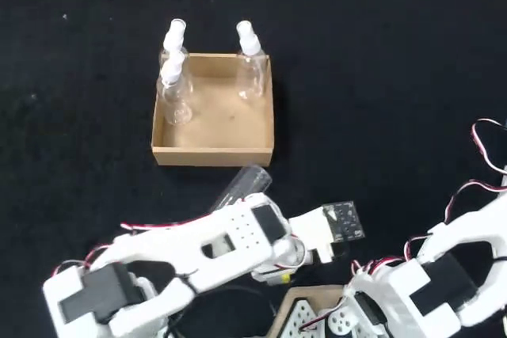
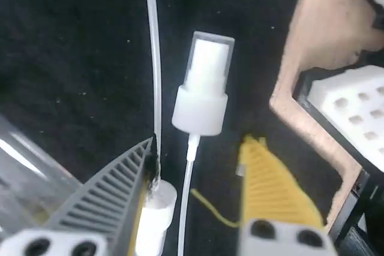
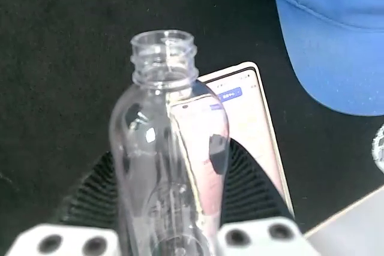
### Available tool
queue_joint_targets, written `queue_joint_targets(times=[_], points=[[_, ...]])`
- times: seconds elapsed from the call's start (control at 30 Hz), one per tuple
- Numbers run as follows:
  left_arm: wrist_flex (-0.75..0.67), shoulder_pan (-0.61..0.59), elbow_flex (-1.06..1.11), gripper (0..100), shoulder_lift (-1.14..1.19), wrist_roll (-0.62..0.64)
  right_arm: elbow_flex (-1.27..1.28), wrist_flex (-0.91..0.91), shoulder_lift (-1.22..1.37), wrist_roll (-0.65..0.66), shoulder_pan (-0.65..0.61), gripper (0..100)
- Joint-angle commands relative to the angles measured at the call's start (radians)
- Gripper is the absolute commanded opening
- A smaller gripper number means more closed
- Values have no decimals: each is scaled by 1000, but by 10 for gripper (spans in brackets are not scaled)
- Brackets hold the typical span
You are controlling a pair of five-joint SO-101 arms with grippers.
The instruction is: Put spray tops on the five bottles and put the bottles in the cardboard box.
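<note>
Black-clothed table [image 1: 396,77], cardboard box [image 1: 212,150] sitting on it, clear bottle [image 1: 242,184] just beside the box, spray top [image 2: 201,100] lying loose, second spray top [image 2: 161,199] alongside.

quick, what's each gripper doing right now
left gripper: open, a spray top lying between its jaws.
right gripper: shut on an uncapped bottle.

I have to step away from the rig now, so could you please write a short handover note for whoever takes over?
Left gripper: open, over a loose spray top on the table; a second spray top lies beside it.
Right gripper: shut on an uncapped bottle.
Done: three capped bottles stand in the cardboard box.
To do: cap the held bottle and, it seems, the bottle lying by the box, then box both.
</note>
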Motion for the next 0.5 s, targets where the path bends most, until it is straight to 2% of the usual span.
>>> queue_joint_targets(times=[0.0,0.47], points=[[-20,12,-85,252,14,35,-65,-29,-4,20,38,11],[-64,15,-102,252,25,48,-65,-29,-4,20,49,11]])
